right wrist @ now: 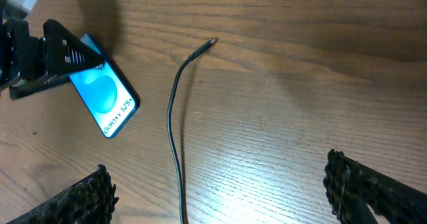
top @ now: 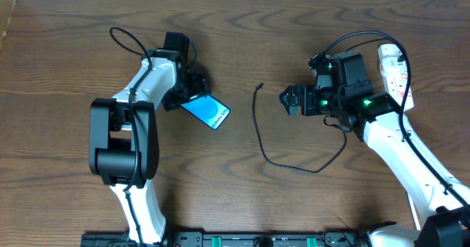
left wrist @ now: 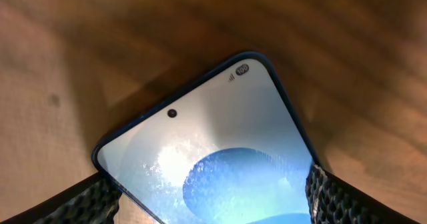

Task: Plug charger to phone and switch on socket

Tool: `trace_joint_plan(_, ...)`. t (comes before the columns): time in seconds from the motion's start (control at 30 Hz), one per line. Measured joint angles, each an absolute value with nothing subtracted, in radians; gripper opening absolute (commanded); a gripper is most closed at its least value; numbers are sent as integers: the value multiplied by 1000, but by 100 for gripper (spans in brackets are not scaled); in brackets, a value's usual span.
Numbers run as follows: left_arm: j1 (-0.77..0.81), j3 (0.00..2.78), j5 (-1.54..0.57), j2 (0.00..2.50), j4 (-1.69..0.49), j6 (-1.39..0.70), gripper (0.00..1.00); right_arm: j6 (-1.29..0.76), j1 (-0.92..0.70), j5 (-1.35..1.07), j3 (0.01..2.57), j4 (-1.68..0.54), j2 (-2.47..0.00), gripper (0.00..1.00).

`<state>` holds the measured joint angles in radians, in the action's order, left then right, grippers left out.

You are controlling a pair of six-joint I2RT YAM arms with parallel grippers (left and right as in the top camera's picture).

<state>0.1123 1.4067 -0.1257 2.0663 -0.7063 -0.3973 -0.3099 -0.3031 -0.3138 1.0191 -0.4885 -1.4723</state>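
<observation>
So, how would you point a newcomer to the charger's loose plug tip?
On the wooden table, find the thin black cable snaking across the middle. Its small plug tip is the free upper end, lying on bare wood between the blue-screened phone and the right gripper, touching neither.

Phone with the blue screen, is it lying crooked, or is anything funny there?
The blue-screened rectangular phone lies slanted on the brown wooden table, between the fingers of the left hand. The small tip of the thin black charger cable lies loose nearby, not plugged in. Nothing looks broken or spilled.
</observation>
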Motion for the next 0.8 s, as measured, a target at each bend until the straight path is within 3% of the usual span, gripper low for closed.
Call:
trace_joint_plan(0.37,111,1406,-105,2067,-632,-168,89,-310,-303,-314,1019,-487,-1472,99)
trace_joint_plan(0.6,106,1416,-151,2070,-711,-27,96,-310,-303,-314,1019,-484,-1472,99)
trace_joint_plan(0.8,107,1415,-147,2059,-754,-49,98,-310,-303,-314,1019,-471,-1472,99)
